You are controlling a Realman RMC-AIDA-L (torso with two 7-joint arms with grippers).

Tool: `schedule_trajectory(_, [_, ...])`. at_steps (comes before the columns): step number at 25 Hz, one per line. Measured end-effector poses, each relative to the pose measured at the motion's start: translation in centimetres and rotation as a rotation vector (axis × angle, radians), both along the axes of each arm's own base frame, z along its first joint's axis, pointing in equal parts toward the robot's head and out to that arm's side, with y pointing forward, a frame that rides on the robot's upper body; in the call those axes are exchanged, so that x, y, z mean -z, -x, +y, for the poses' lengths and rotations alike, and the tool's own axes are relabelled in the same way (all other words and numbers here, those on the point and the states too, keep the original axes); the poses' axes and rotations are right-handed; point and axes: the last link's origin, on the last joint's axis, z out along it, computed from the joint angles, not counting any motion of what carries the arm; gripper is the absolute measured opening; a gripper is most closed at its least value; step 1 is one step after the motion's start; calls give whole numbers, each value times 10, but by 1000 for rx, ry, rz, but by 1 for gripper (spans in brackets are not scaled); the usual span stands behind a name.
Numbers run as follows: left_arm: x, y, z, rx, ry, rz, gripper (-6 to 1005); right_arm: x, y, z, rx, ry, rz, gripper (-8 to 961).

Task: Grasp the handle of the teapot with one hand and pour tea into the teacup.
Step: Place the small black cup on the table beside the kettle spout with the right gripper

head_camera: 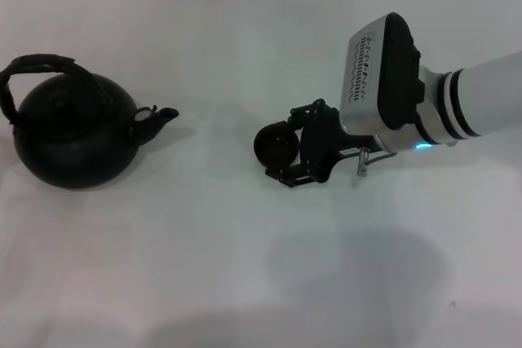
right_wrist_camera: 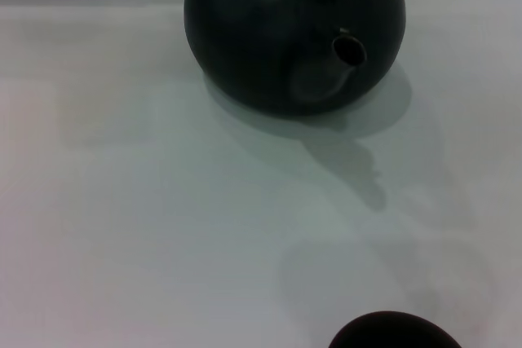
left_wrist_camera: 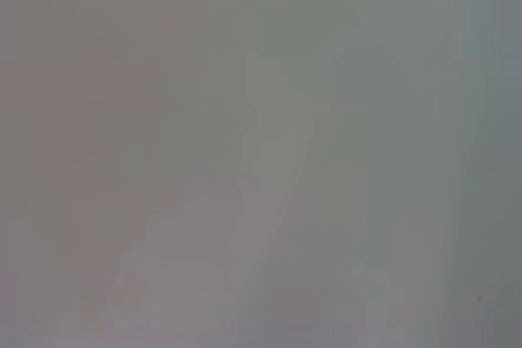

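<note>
The black teapot (head_camera: 75, 138) stands at the left of the white table, its stubby spout (head_camera: 161, 117) pointing right. Its arched handle (head_camera: 37, 67) loops over the top. In the right wrist view the teapot (right_wrist_camera: 285, 30) sits far off, spout (right_wrist_camera: 347, 55) facing the camera. The small dark teacup (head_camera: 277, 144) is near the table's middle, between the black fingers of my right gripper (head_camera: 287, 146), which reaches in from the right and is shut on it. The teacup (right_wrist_camera: 395, 333) peeks in at that wrist view's edge. My left gripper is out of view.
White tabletop (head_camera: 204, 266) spreads between teapot and cup, and in front of both. The left wrist view shows only a plain grey surface (left_wrist_camera: 261, 152). The right arm's white forearm (head_camera: 489, 95) comes in from the right edge.
</note>
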Motion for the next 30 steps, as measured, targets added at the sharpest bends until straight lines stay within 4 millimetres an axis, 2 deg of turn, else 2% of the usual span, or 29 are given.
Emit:
schedule_trajectory(24, [-4,-1,8,10,-5,13,740,-2,1,4,-11,-12,-10,736])
schedule_trajectory(30, [-4,-2,7,16,-3,14,740,-3,-4,4,-8,-13,-22,813])
